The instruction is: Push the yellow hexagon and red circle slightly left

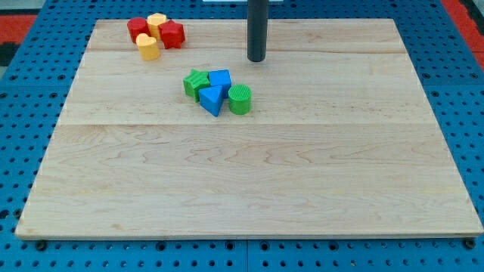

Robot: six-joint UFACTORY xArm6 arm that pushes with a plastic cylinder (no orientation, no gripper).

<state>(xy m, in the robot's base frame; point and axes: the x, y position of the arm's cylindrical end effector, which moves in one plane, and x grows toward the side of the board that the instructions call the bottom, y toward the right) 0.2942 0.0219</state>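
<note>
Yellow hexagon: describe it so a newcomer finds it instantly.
Start at the wooden board's corner at the view's top left, where four red and yellow blocks cluster. The yellow hexagon sits at the cluster's top, between the red circle and red star; the other yellow block lies lower.

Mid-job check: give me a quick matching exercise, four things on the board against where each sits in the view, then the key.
Things:
1. my tip
2. green cylinder
3. red circle
4. blue triangle

Places:
A. leftmost in the top-left cluster
B. right end of the centre cluster
C. above the centre cluster, touching no block
D. just left of the green cylinder

Pairs: 1-C, 2-B, 3-A, 4-D
</note>
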